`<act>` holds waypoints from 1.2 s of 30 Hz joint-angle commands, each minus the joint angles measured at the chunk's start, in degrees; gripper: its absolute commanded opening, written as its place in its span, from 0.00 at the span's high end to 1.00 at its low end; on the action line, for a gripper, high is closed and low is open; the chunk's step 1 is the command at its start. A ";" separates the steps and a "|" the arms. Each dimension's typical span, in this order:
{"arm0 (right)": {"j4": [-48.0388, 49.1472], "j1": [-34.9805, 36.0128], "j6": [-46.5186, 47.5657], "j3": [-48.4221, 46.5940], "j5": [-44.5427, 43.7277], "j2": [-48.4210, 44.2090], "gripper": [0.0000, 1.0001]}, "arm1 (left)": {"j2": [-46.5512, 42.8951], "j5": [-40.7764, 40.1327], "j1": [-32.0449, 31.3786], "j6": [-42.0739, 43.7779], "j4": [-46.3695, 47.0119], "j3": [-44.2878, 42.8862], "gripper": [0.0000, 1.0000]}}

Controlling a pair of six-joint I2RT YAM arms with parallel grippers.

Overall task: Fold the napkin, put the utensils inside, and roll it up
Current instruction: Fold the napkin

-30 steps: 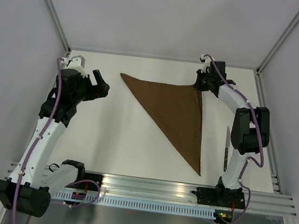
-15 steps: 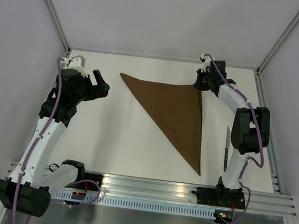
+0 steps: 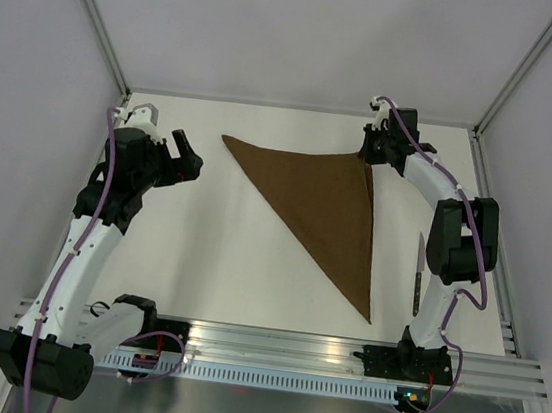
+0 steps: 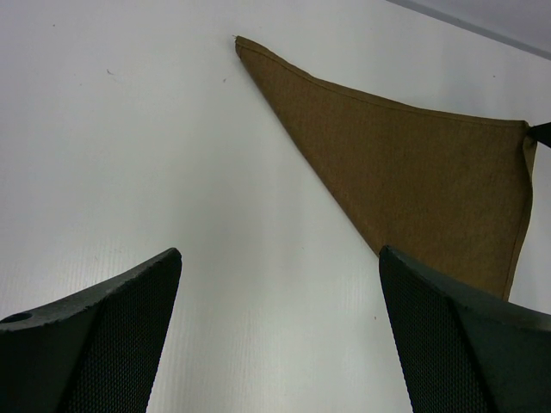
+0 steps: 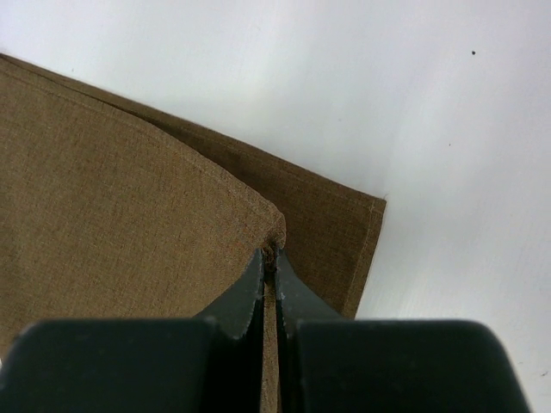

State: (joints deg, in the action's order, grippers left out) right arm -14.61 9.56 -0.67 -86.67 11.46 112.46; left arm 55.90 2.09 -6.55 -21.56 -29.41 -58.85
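the napkin [image 3: 326, 208] lies flat on the white tabletop [image 3: 219, 260], folded in half into a big brown triangle. one point is at 10 o'clock, one at 1 o'clock, and a long point reaches down to 5 o'clock.

the right hand [image 3: 371, 156] is at the 1 o'clock point. it is pinched tight on the corner of the top layer of cloth. the knife [image 3: 417, 274] lies alone on the tabletop at 4 o'clock, a little apart from the napkin's right edge and just beside the right arm [image 3: 452, 248]. the left hand [image 3: 187, 155] is at 9 o'clock, spread wide with nothing in it, near the 10 o'clock point but not touching it.

i think the fold step is almost done. the next move looks like letting go of the corner so it lies flat, and then going to get the knife. the knife is thin and flat on the tabletop, so picking it up may be tricky.

the right wrist view shows something the top view does not: the fingers [image 5: 250, 292] are squeezed on the top corner only, and the bottom layer sticks out past it toward 3 o'clock, so the two corners do not quite match. the left wrist view shows the wide gap in the left hand, and bare tabletop under it. only the top view shows the knife.
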 commanded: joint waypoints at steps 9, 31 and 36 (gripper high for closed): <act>-0.15 -0.25 0.14 -2.54 -1.53 -0.84 1.00 | 0.35 1.52 0.13 -1.73 2.25 0.40 0.00; -0.77 -0.60 2.33 -4.82 -7.42 4.25 0.47 | -0.44 2.48 0.13 -1.73 2.95 1.81 0.00; -6.20 -2.44 4.35 -4.39 -8.39 1.10 0.47 | -3.34 4.85 0.22 -1.55 1.73 1.28 0.00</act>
State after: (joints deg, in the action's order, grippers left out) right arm -16.71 8.82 1.98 -89.43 5.43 116.81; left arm 55.40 3.99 -6.55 -21.56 -28.56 -56.97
